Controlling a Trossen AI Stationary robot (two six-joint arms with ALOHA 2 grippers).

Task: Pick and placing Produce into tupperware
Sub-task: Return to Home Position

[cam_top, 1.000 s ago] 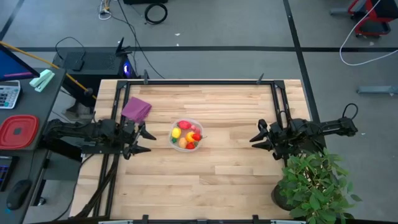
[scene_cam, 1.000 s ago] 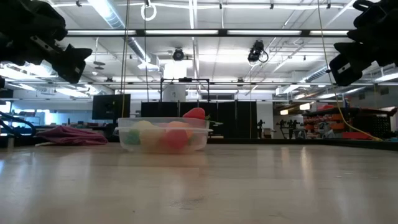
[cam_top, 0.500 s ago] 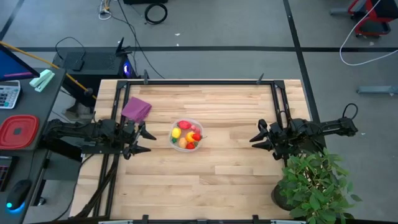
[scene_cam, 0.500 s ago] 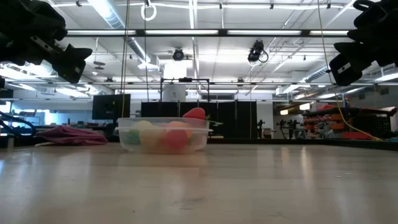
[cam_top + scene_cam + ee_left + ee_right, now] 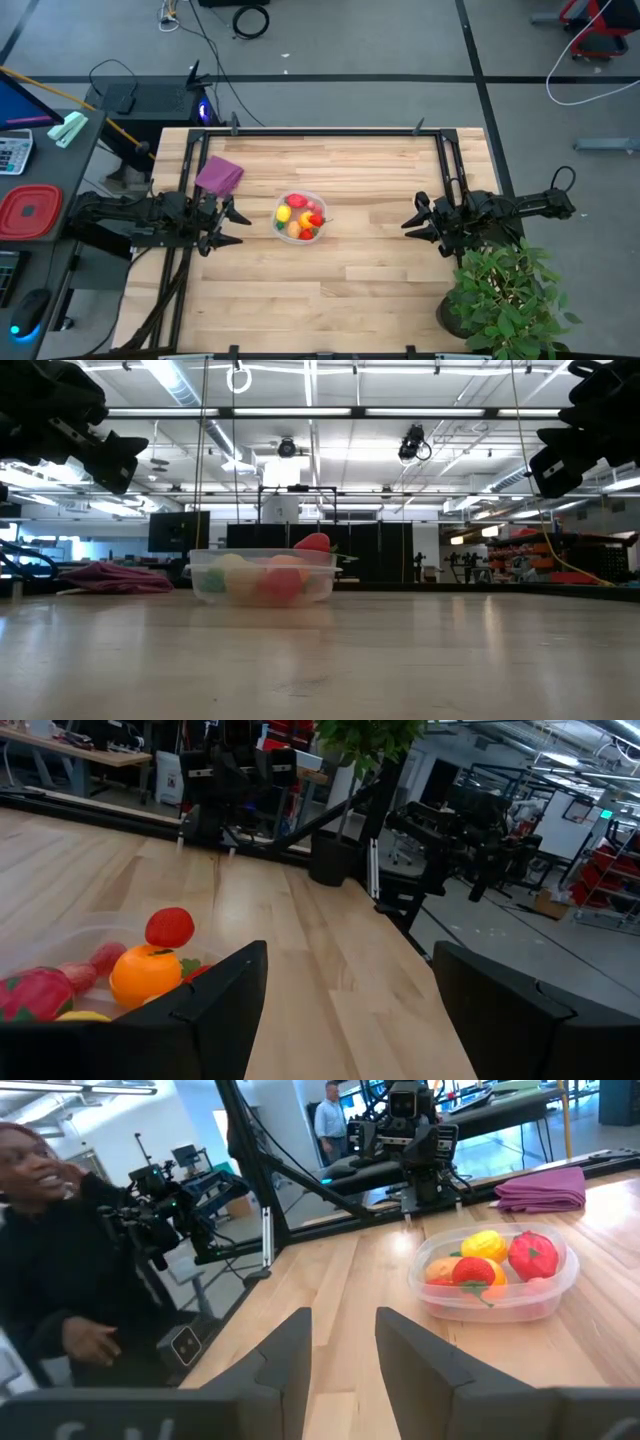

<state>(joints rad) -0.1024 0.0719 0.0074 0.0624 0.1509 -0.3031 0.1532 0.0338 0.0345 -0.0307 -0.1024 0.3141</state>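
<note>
We see the clear round tupperware (image 5: pixel 322 207) standing on the wooden table (image 5: pixel 340 290), a little left of the middle, with the toy produce (image 5: pixel 300 218) heaped inside it: a yellow piece (image 5: pixel 284 213), an orange (image 5: pixel 294 229) and red pieces, one of them a strawberry (image 5: pixel 313 542) that rises above the rim in the low view. No piece of produce lies on the bare boards around it. The left gripper (image 5: pixel 238 226) hovers above the table's left side, near the tupperware but apart from it, its fingers (image 5: pixel 215 1010) spread wide and holding nothing. The right gripper (image 5: pixel 412 220) hangs over the right side, well apart from the tupperware and pointing toward it; its fingers (image 5: pixel 290 1355) are parted too, more narrowly, with nothing between them. In the low view both grippers sit high above the table top, the left at that picture's left and the right at its right, with the tupperware on the boards between them. A crumpled purple cloth (image 5: pixel 220 175) lies on the table behind the left gripper's reach, toward the far left corner, near the tupperware but not touching it. A leafy potted plant (image 5: pixel 505 290) stands at the near right corner, beside the right arm. A red square lidded container (image 5: pixel 28 212) rests on a side desk off the table's left edge. The right wrist view catches a person in dark clothing (image 5: pixel 60 1260) beside the table, and another person (image 5: pixel 328 1115) far back in the room.
</note>
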